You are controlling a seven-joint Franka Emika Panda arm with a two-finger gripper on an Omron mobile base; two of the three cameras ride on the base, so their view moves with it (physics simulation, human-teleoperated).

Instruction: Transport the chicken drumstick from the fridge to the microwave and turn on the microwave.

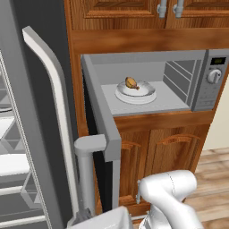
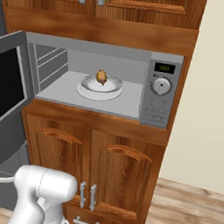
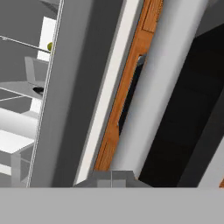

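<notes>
The fridge [image 1: 27, 147] takes up the left of the left base view, its door swung open with the long pale curved handle [image 1: 53, 89] running top to bottom; only slivers of its white shelves show at the left edge, the rest cut off. The hand view looks along that door edge and into the fridge [image 3: 26, 109], where shelves and a small yellow-green spot on an upper shelf can be made out, too small to identify.

The microwave [image 1: 197, 58] sits built into the wooden cabinetry [image 2: 105, 147], its door [image 1: 100, 112] standing wide open toward the near left. From the left it shows edge-on with its bar handle [image 1: 87, 170]; the right base view instead shows the door's dark glass face [image 2: 3, 93] at the far left. The control panel with round knob [image 2: 161, 86] and small display faces more squarely in the right base view.

Inside, a white plate [image 1: 145, 95] rests on the microwave floor, and the chicken drumstick [image 1: 131, 82] lies on it. In the left base view its long axis seems to run left to right; in the right base view the drumstick [image 2: 101, 76] appears foreshortened, a short lump, so its tapered end is hard to place.

The gripper [image 3: 111, 177] shows as a wide grey band and grey fingers at the bottom of the hand view, pressed together and holding nothing.
</notes>
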